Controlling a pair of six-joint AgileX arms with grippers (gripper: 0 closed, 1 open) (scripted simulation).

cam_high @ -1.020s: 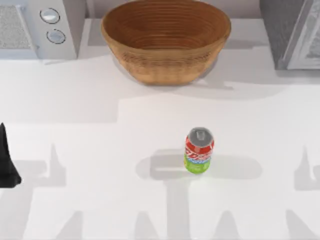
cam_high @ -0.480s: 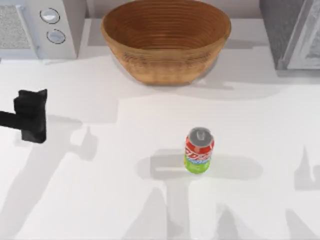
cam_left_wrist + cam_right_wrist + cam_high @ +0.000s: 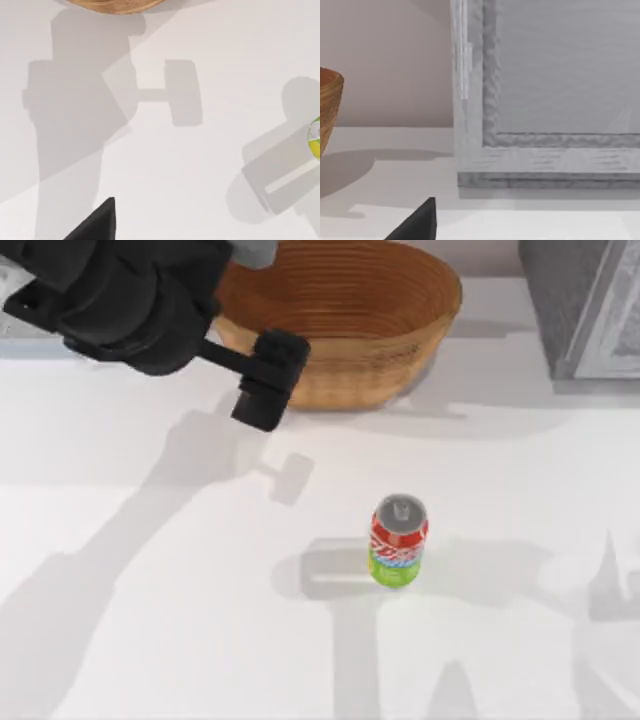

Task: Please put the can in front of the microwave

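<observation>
The can (image 3: 398,540) stands upright on the white table, right of centre, with its silver lid up, a red band and a lime-green base. Its edge also shows in the left wrist view (image 3: 315,142). My left arm reaches in from the back left, and its gripper (image 3: 262,405) hangs above the table in front of the woven bowl, left of and behind the can and well apart from it. The arm hides the microwave at the back left. My right arm is parked off to the right.
A large woven bowl (image 3: 380,320) sits at the back centre, just behind the left gripper. A dark grey speckled box with a light frame (image 3: 585,305) stands at the back right, close in the right wrist view (image 3: 545,100).
My left arm has swung from the table's left edge up and to the right, over the back left corner, and its gripper now sits by the bowl. The can has not moved.
</observation>
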